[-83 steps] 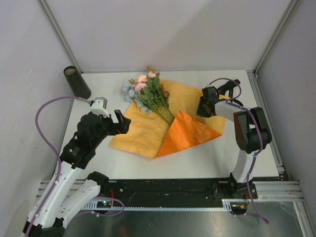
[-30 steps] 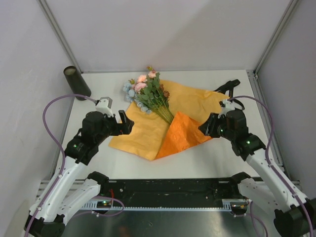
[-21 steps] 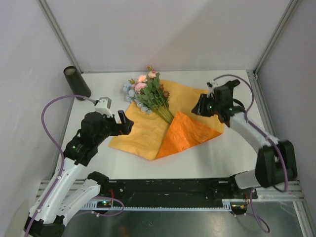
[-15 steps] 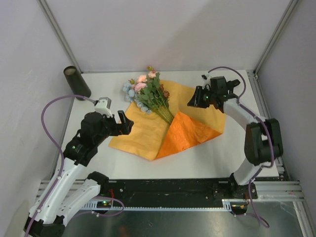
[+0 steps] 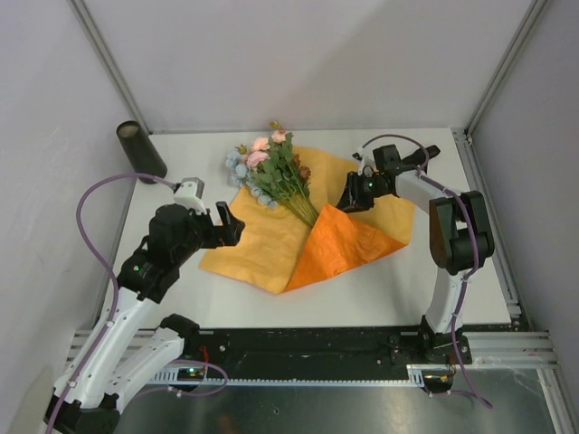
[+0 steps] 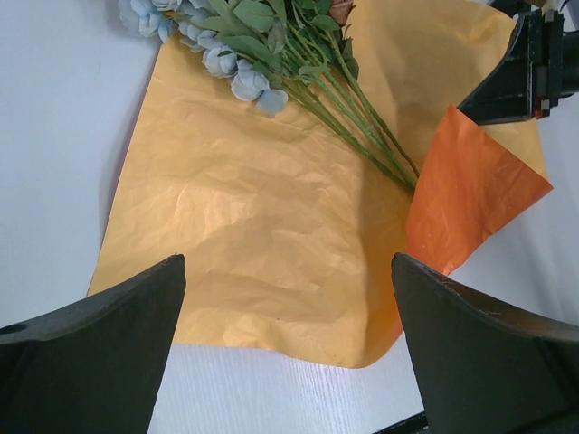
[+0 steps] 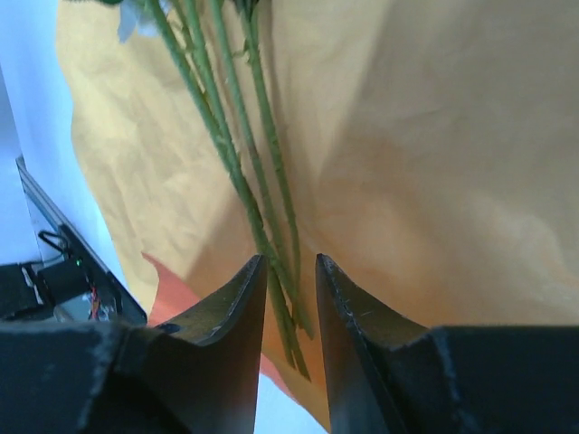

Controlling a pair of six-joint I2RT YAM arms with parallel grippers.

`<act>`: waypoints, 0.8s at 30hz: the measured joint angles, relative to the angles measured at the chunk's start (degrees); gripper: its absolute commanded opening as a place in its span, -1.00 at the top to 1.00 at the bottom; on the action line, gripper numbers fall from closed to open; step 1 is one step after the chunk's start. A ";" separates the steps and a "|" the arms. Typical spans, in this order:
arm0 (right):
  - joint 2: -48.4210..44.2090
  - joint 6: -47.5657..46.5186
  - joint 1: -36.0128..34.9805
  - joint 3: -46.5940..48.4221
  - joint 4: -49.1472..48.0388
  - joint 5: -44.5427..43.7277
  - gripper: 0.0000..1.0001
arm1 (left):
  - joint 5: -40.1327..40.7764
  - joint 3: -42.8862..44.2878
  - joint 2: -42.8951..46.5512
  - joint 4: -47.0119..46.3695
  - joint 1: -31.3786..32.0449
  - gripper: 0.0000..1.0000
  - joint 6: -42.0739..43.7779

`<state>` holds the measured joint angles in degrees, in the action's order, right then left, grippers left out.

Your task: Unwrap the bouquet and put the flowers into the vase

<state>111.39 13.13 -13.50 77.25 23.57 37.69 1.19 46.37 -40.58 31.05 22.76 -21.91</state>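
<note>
Now the left gripper [image 6: 288,271] hangs wide open over the orange paper [image 5: 262,242]'s left edge. The right gripper [image 7: 290,264] has its jaws set close together by the top corner of the paper's folded flap; I cannot tell whether it grips it.

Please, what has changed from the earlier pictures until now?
The right pincer swung about, then moved left over the orange paper to the top corner of its folded flap. Its jaws now stand narrow beside that corner; whether they grip is unclear. Nothing was let go. The left pincer, wide open, the flowers, the orange paper and the vase stayed in place.
</note>
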 measured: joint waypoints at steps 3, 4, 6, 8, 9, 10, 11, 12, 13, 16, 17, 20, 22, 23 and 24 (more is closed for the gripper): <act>-0.85 -1.49 -1.22 -0.76 1.73 0.96 0.33 | 0.00 0.00 -0.35 0.00 -0.44 -0.99 0.00; -1.77 -1.73 -1.62 -1.57 2.12 1.18 0.33 | -0.09 0.00 -0.42 0.00 -0.61 -0.99 0.00; -4.39 -2.16 -2.21 -3.67 2.78 1.27 0.32 | -0.42 0.00 -0.44 0.00 -0.92 -0.99 0.00; -8.11 -2.29 -2.89 -6.19 3.61 1.22 0.33 | -0.66 0.00 -0.44 0.00 -1.11 -0.99 0.00; -10.27 -2.29 -3.13 -7.39 4.00 1.14 0.33 | -0.96 0.00 -0.44 0.00 -1.22 -0.99 0.00; -12.76 -2.25 -3.32 -8.70 4.33 0.87 0.32 | -1.16 0.00 -0.46 0.00 -1.33 -0.99 -0.02; -14.60 -2.21 -3.52 -9.46 4.68 0.57 0.32 | -1.44 0.00 -0.50 0.00 -1.44 -0.99 -0.02; -16.83 -2.10 -3.98 -10.47 4.81 -0.11 0.33 | -1.57 0.00 -0.55 0.00 -1.57 -0.99 -0.02; -18.97 -1.81 -4.33 -11.43 5.01 -1.14 0.33 | -1.70 0.00 -0.61 0.00 -1.70 -0.99 -0.02; -24.46 -0.79 -6.12 -14.60 5.51 -4.44 0.33 | -2.05 0.00 -0.63 0.00 -2.08 -0.99 -0.02; -25.66 -0.52 -6.60 -15.47 5.75 -5.22 0.33 | -2.14 0.00 -0.59 0.00 -2.12 -0.99 -0.02; -29.49 0.70 -8.37 -18.99 7.21 -8.74 0.33 | -2.58 0.00 -0.48 0.00 -2.19 -0.99 -0.02; -31.45 1.57 -8.94 -20.70 8.90 -11.58 0.33 | -2.93 0.00 -0.22 0.00 -2.23 -0.99 -0.02; -32.48 2.08 -9.14 -21.53 9.68 -13.18 0.32 | -2.95 0.00 -0.09 0.00 -2.23 -0.99 -0.02; -33.55 2.67 -9.29 -22.29 10.51 -14.86 0.32 | -2.97 0.00 0.07 0.00 -2.23 -0.99 -0.02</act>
<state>77.84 15.79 -22.79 54.96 34.09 22.83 -1.78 46.37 -40.51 31.05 20.53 -21.93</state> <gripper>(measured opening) 0.338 0.995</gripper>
